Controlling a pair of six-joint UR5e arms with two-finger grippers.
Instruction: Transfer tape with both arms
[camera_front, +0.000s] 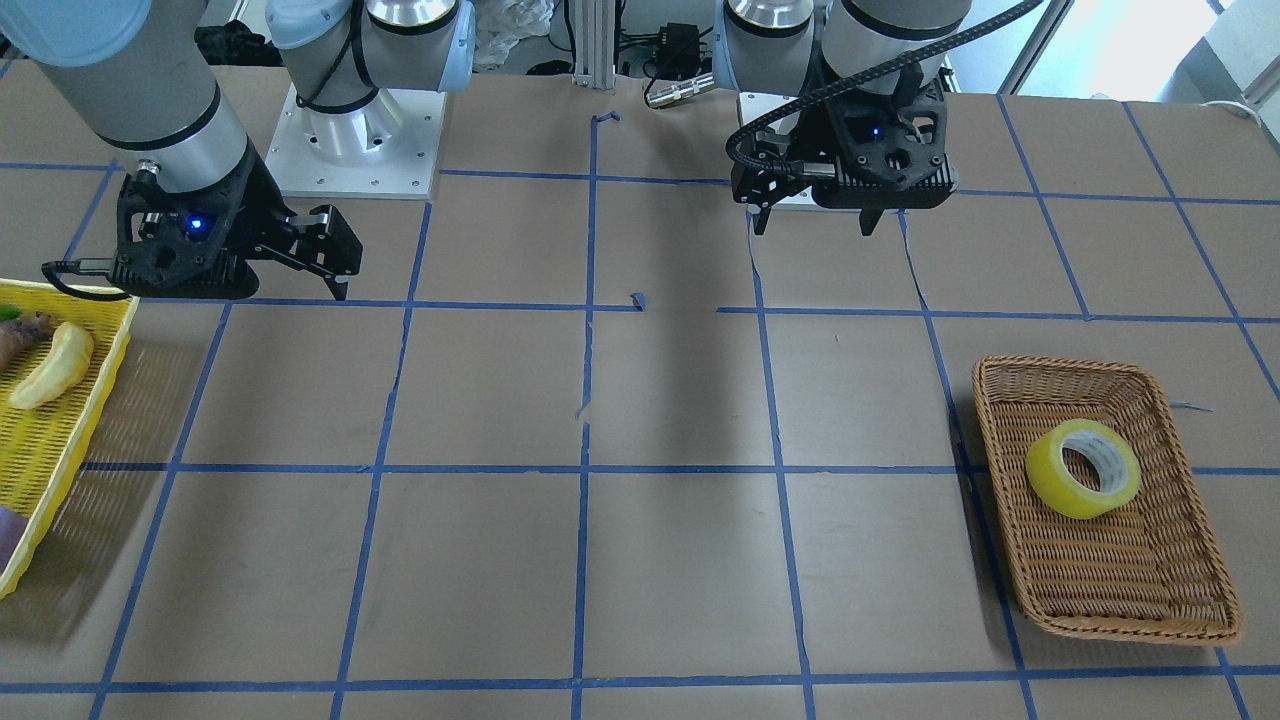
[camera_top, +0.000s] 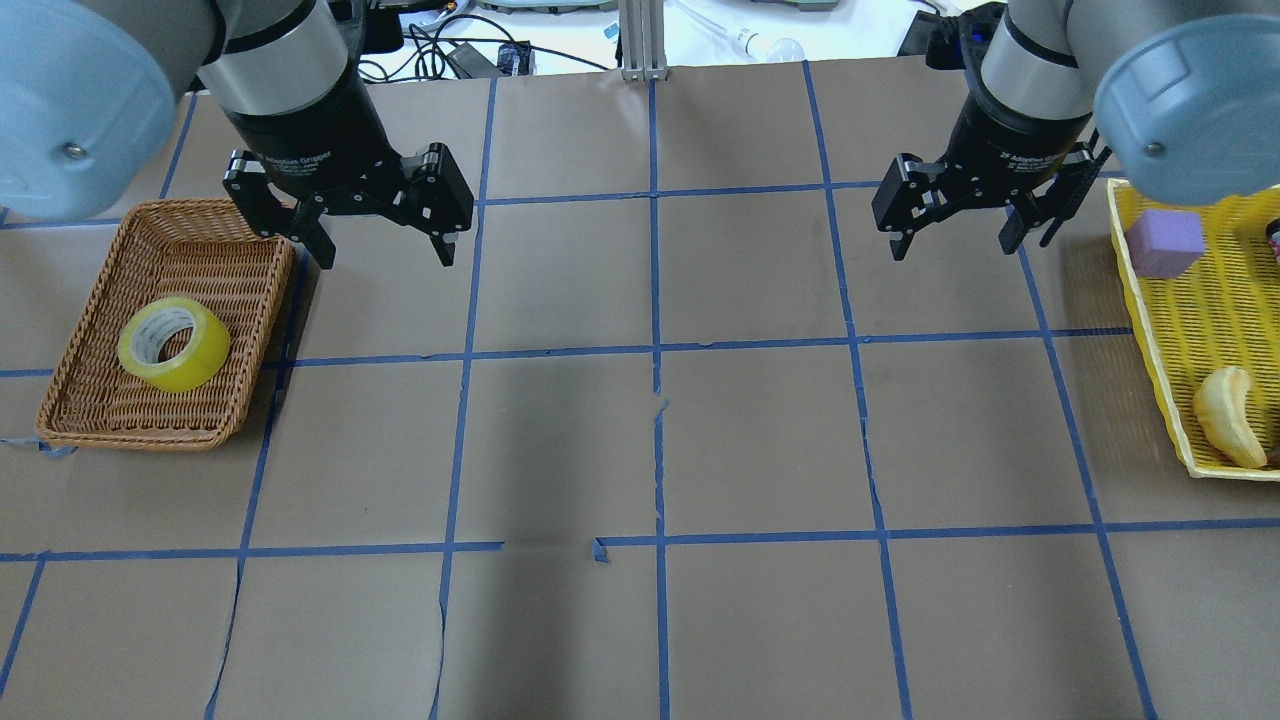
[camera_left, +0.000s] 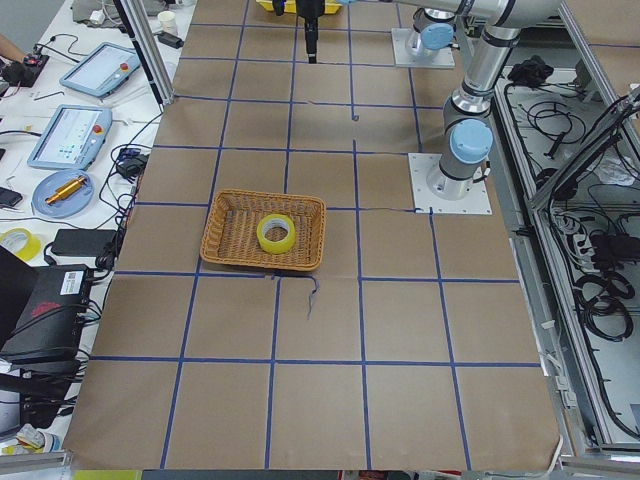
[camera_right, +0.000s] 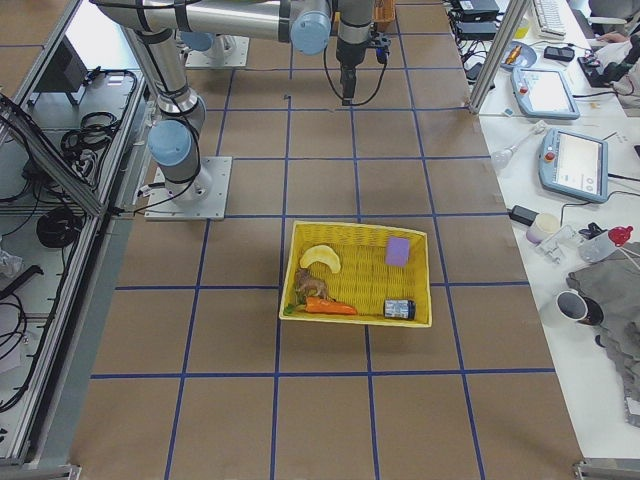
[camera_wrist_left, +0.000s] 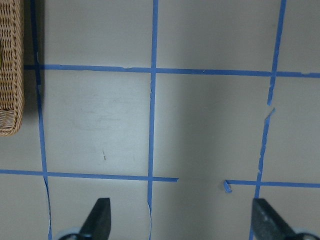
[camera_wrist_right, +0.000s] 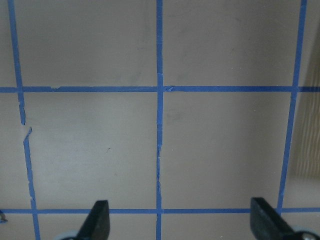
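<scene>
Lying within basket (camera_top: 130, 437) rim (uncovered), tape (camera_top: 195, 360)

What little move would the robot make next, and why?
Probably the left pincer should shift over the tape and lower. It hangs open beside the wicker basket where the tape lies untouched; the right pincer, also open, is far away.

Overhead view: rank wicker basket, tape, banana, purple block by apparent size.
1. Basket, clearly largest
2. Tape
3. Banana
4. Purple block
Banana and block look close in size, so their order is unsure.
</scene>
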